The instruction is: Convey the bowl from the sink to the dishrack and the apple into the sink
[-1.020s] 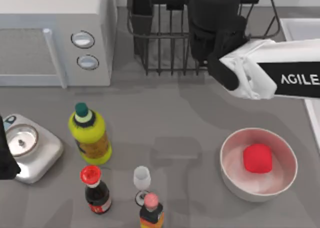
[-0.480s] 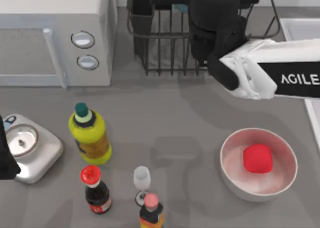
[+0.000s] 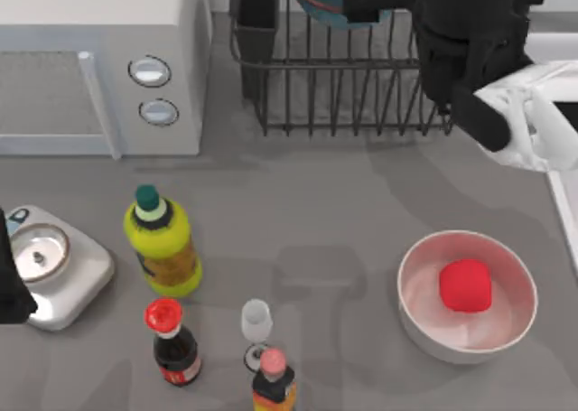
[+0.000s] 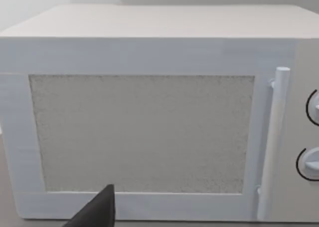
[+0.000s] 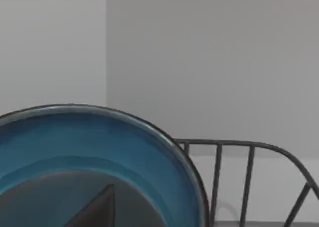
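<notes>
Bowl (image 3: 325, 0) sits in dishrack (image 3: 343, 86); apple (image 3: 466, 284) in white bowl (image 3: 424, 316); jaws' state unclear.

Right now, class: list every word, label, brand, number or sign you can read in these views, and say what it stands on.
No text can be read in any view.
Yellow-green bottle: its label is too blurred to read.
Red-capped dark bottle: label too small to read.
Orange-labelled bottle: label unreadable.
Microwave: two knobs, no legible markings.
Scale: no readable markings.

Glossy glazed bowl (image 5: 99, 142) in matt black wire dishrack (image 3: 343, 77)
</notes>
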You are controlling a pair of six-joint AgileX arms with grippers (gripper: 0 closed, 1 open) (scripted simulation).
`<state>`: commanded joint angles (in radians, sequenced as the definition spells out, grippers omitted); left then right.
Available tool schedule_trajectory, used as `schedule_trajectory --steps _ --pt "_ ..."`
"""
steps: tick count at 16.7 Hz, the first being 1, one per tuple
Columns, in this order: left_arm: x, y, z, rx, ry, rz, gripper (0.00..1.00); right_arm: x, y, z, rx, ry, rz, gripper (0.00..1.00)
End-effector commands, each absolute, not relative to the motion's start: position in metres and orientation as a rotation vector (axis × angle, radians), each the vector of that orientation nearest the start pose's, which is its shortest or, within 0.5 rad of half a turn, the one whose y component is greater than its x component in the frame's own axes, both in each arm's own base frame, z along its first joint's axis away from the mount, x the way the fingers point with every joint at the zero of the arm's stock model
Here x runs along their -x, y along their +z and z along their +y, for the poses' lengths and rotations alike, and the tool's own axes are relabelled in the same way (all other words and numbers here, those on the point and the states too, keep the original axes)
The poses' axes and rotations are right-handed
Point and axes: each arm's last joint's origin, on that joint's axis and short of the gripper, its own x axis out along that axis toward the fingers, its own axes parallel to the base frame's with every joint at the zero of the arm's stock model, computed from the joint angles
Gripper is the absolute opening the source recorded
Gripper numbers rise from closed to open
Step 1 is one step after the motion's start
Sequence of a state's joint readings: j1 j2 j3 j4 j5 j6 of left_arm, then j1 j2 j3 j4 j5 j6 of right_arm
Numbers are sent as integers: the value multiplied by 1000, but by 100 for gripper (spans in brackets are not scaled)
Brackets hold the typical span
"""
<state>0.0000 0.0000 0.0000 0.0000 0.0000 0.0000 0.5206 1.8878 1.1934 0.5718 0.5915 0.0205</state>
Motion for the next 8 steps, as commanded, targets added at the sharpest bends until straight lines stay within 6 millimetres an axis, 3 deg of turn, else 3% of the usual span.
schedule_trajectory --steps 2,4,8 --pt "-106 160 -1 0 0 0 100 -363 239 160 78 -72 152 100" --pt "-106 160 -1 0 0 0 100 -336 252 118 84 -86 194 100" --pt "-106 160 -1 0 0 0 100 -250 270 47 58 -93 210 100"
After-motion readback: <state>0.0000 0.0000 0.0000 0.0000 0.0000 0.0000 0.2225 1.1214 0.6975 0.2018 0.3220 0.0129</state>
